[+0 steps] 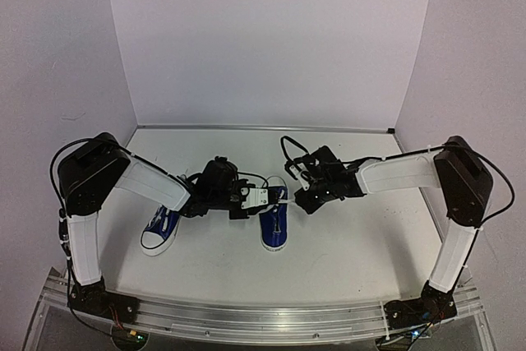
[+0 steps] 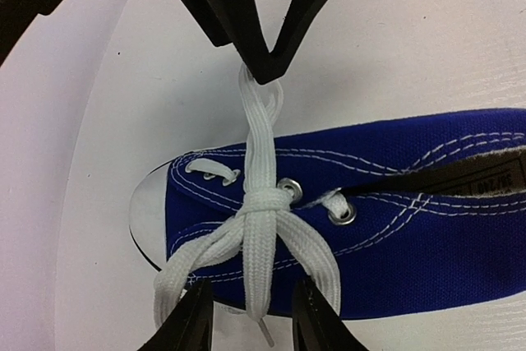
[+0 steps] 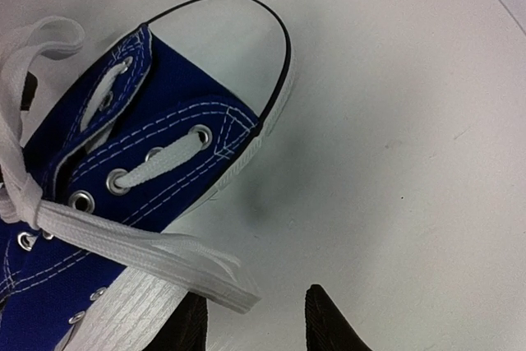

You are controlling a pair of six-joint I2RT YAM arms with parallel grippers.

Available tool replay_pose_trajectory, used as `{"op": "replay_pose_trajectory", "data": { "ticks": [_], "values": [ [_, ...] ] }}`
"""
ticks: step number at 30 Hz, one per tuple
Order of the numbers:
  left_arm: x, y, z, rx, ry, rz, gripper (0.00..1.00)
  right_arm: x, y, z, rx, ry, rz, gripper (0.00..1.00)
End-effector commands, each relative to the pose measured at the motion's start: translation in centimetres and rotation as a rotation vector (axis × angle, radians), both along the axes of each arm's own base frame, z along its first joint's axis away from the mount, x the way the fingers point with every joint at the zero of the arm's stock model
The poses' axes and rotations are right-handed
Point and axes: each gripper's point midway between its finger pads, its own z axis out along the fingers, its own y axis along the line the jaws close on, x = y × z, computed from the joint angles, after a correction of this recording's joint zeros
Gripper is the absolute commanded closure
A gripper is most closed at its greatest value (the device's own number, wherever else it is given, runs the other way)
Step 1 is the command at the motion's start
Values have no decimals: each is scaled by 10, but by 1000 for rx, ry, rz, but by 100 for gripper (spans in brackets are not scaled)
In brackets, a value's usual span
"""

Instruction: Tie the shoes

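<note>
Two blue canvas shoes lie on the table: one [image 1: 160, 230] under the left arm, the other [image 1: 274, 228] between the grippers. In the left wrist view this second shoe [image 2: 394, 228] has a knot [image 2: 261, 203] in its white laces. My left gripper [image 2: 253, 318] [image 1: 251, 199] is open, and a lace end with its aglet [image 2: 256, 293] hangs between its fingers. A lace loop [image 2: 259, 121] runs up to the right gripper's tips. In the right wrist view my right gripper [image 3: 256, 318] [image 1: 297, 196] has its fingers apart. The folded lace end [image 3: 222, 281] rests by its left finger, unpinched.
White walls close in the table at the back and on both sides. An aluminium rail [image 1: 263, 318] carrying the arm bases runs along the near edge. The white tabletop [image 3: 411, 162] stretches to the right of the shoe's white toe cap [image 3: 234, 47].
</note>
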Motion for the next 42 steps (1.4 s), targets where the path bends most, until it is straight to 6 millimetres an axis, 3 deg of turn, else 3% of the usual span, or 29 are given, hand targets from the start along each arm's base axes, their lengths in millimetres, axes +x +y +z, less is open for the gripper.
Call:
{"op": "replay_pose_trajectory", "data": {
  "ticks": [1,7,13,21,28,42],
  "values": [
    [12,-9,10,-7,-55,3,69,4,-3,-11,-26,17,-26,62],
    [15,-9,9,1,-61,11,79,6,-7,-21,-45,25,-49,62],
    [16,-2,18,-8,-66,37,100,14,-10,-14,-20,-4,-95,63],
    [16,12,21,-5,-53,64,100,15,1,1,95,3,-73,65],
    [17,22,24,-9,-40,84,100,13,7,0,143,17,-56,65],
    [13,43,16,28,-5,118,100,22,17,16,236,-30,-70,69]
  ]
}}
